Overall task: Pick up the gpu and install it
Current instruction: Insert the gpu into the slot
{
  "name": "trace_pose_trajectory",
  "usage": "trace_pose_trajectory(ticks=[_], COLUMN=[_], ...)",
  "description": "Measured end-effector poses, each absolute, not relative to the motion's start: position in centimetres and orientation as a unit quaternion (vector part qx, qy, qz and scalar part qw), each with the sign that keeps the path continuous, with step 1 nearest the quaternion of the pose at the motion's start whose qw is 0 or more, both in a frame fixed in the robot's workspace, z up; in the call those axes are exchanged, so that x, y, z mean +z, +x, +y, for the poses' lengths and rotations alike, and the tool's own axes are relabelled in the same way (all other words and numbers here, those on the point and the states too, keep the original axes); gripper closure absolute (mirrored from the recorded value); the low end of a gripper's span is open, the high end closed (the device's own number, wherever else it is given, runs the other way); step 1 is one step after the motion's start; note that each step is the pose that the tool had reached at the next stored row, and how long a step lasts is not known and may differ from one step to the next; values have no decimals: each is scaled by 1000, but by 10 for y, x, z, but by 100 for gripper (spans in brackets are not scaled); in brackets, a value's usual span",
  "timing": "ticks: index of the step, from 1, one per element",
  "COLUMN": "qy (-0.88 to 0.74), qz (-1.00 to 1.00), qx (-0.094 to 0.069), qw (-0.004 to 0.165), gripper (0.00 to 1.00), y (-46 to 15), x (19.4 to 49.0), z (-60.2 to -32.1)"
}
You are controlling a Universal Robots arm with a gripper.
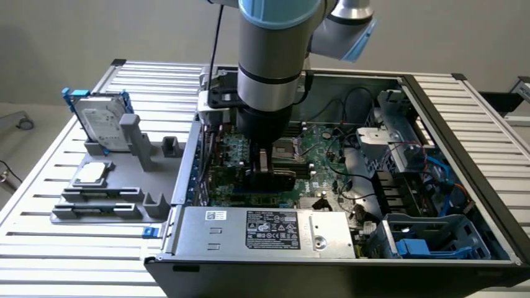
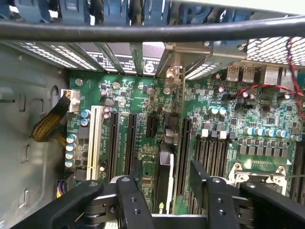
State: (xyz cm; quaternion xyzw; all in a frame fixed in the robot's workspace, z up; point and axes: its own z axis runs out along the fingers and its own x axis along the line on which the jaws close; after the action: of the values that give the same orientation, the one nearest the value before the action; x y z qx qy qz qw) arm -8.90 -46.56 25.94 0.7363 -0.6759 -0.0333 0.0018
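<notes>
Black fingers of my end effector stand wide, flanking the gpu, which stands edge-on in a motherboard slot. Seating looks done or nearly so, I judge; anything further calls for a straight, square motion.

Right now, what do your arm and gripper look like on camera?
The arm is a silver-grey cylinder with light blue caps and a black band; a thin black cable runs alongside it. The gripper is matte black, its fingers blocky with round bolt heads.
</notes>
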Motion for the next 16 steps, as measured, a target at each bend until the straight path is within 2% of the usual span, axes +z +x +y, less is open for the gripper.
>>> trace_pose_trajectory(ticks=[7,8,10,11,13,14,16], qy=[736,736,736,736,736,736,736], qz=[-676,-676,-676,-676,-676,-676,-676], qx=[-35,-36,-36,-37,-38,-38,-38], qw=[4,4,4,5,5,5,5], gripper=[47,49,62,62,74,74,86], y=[-87,-86,-85,-85,-84,-84,-84], x=[290,294,300,301,302,302,302], z=[-466,-466,-466,-466,-466,-466,-466])
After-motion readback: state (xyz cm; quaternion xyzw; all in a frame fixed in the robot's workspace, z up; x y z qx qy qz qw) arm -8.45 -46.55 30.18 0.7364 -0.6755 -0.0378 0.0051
